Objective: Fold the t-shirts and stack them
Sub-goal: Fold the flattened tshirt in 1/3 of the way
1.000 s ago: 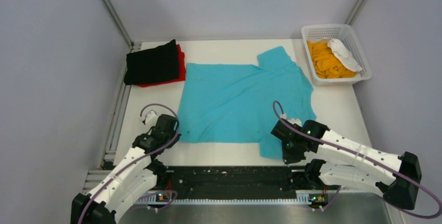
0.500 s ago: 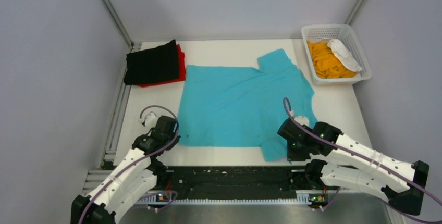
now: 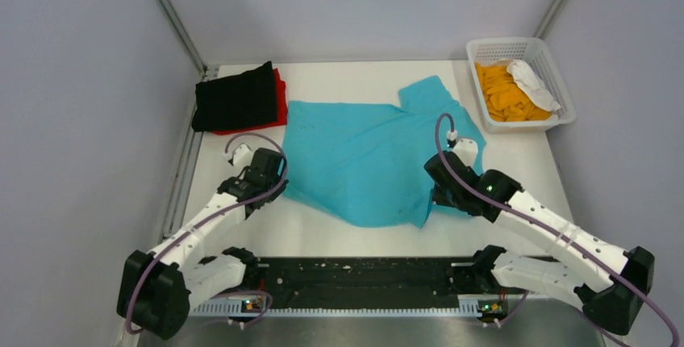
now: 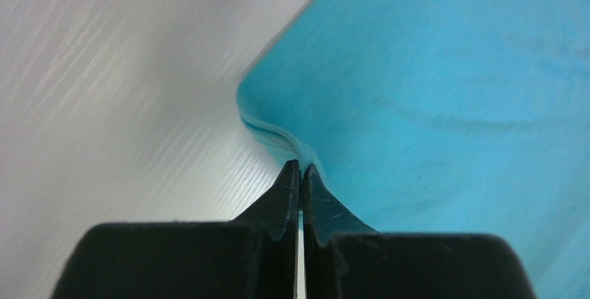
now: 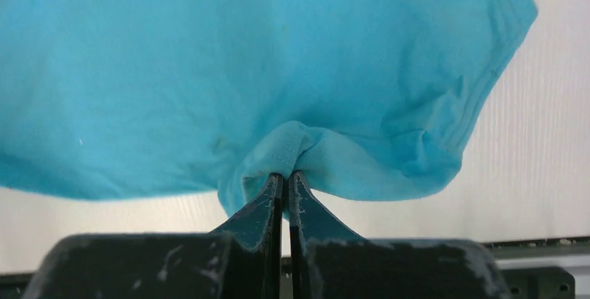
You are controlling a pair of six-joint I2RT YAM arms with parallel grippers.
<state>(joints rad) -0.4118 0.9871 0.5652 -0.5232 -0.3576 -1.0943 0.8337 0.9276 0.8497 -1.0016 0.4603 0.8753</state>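
Note:
The turquoise t-shirt (image 3: 363,153) lies spread on the white table, its near edge lifted and drawn back. My left gripper (image 3: 277,186) is shut on its near-left hem; the left wrist view shows the pinched edge (image 4: 278,135) at my left gripper's tips (image 4: 300,167). My right gripper (image 3: 433,195) is shut on its near-right corner, bunched cloth (image 5: 292,142) above my right gripper's tips (image 5: 285,175). The black t-shirt (image 3: 235,97) lies folded on the red one (image 3: 279,97) at the back left. The orange t-shirt (image 3: 504,93) is in the basket.
A white lattice basket (image 3: 556,68) stands at the back right with a white cloth (image 3: 532,81) on the orange one. A black rail (image 3: 355,278) runs along the table's near edge. Grey walls close in the table on three sides.
Both grippers have moved away from the near edge toward the back, lifting the shirt's near hem and corner and carrying them over the shirt's body. The near sleeve is no longer flat.

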